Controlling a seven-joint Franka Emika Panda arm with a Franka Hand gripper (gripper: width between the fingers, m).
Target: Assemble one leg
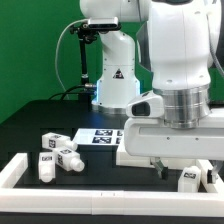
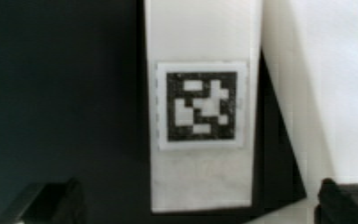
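Observation:
In the wrist view a white square-section leg (image 2: 201, 60) with a black-and-white tag lies on the black table, straight between my two dark fingertips (image 2: 48, 203). My gripper (image 2: 197, 206) is open, with a dark gap on each side of the leg, and it does not touch it. In the exterior view the gripper (image 1: 186, 171) hangs low at the exterior view's right over this leg (image 1: 189, 181). Three more tagged white legs (image 1: 57, 152) lie in a loose group at the exterior view's left.
A white border rail lies right beside the leg. The marker board (image 1: 101, 136) lies mid-table. The white border rail (image 1: 20, 171) also runs along the front and left of the table. The robot base (image 1: 113, 85) stands behind.

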